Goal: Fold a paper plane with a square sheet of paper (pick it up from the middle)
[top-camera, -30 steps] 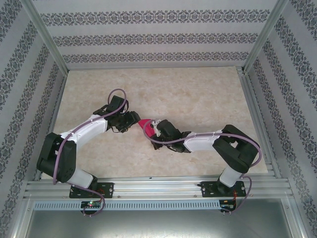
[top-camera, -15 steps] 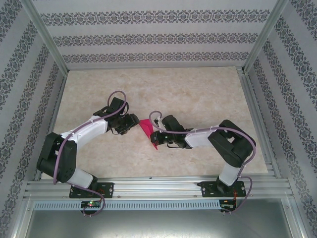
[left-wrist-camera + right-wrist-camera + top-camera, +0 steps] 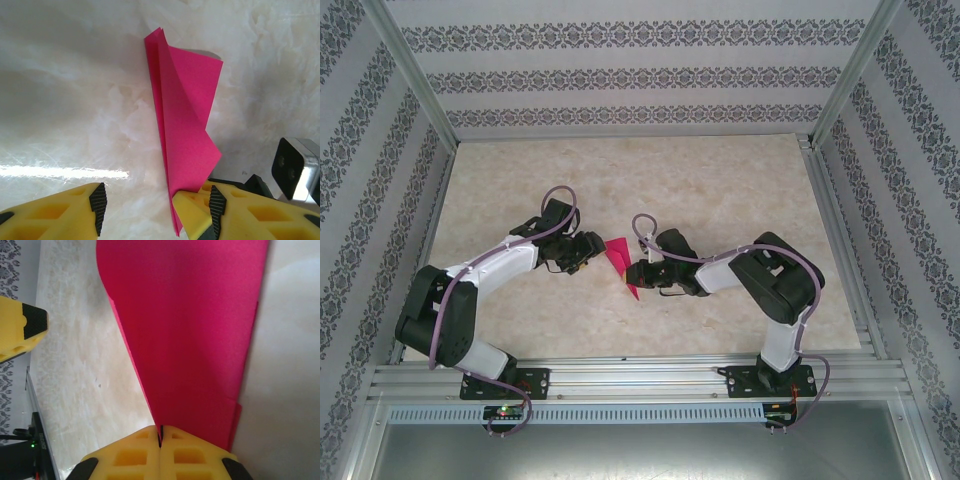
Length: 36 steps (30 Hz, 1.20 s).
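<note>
My right tool (image 3: 161,432) was clamped shut on the folded magenta-pink paper wedge (image 3: 187,115), holding it over the middle of the beige marble-patterned worktop (image 3: 720,180). My left tool (image 3: 156,205) waited at its nine o'clock, jaws apart, probably to take the loose flap.

open tabletop (image 3: 720,180) beyond the arms, folded pink paper (image 3: 618,255) standing between left hand (image 3: 593,250) and right hand (image 3: 638,273)

We see both arms bent inward, the left gripper (image 3: 594,250) with jaws parted, the right gripper (image 3: 636,272) with jaws pressed together.
</note>
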{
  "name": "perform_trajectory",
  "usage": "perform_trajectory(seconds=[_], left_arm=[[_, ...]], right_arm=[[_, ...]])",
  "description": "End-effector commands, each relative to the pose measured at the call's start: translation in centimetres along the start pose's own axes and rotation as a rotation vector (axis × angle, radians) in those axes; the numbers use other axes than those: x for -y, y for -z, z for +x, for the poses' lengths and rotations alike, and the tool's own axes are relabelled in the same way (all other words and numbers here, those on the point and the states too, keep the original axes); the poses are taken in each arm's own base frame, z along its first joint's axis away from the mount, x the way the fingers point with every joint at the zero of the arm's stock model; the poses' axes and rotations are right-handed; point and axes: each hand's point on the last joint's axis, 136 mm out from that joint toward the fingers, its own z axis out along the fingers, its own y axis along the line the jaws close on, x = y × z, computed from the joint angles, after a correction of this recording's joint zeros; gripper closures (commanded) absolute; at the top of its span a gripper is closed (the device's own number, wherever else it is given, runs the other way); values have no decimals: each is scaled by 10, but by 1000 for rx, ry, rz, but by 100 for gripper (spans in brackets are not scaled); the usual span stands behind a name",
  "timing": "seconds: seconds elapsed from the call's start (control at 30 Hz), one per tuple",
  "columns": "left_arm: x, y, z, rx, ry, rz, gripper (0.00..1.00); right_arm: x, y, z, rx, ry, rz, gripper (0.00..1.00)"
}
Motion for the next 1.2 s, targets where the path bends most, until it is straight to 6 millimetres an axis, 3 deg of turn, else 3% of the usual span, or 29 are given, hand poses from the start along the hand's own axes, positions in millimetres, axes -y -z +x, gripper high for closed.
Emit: perform_trajectory(seconds=[0.0,0.37,0.5,0.7,0.83,0.97,1.17], left_arm=[[-1,-5,-1,-8,-20,15,41],[5,-10,1,-36,-35,53,42],[14,-18,-4,-59,-18,63,31],[21,-33,-15,-90,47,30,25],[12,-40,-15,-116,87,-34,23],[-1,-44,-9,-146,119,-83,27],[-11,-43,-3,-173,127,-128,45]], right_arm=[[3,1,1,-3,-51,-33,100],[-3,8,-9,13,-127,-142,100],[3,9,-5,3,-94,-93,100],[1,4,8,-38,56,38,97],[-1,1,11,-38,159,124,97],[-4,-2,15,-34,267,199,95],[-10,-1,15,3,413,282,94]])
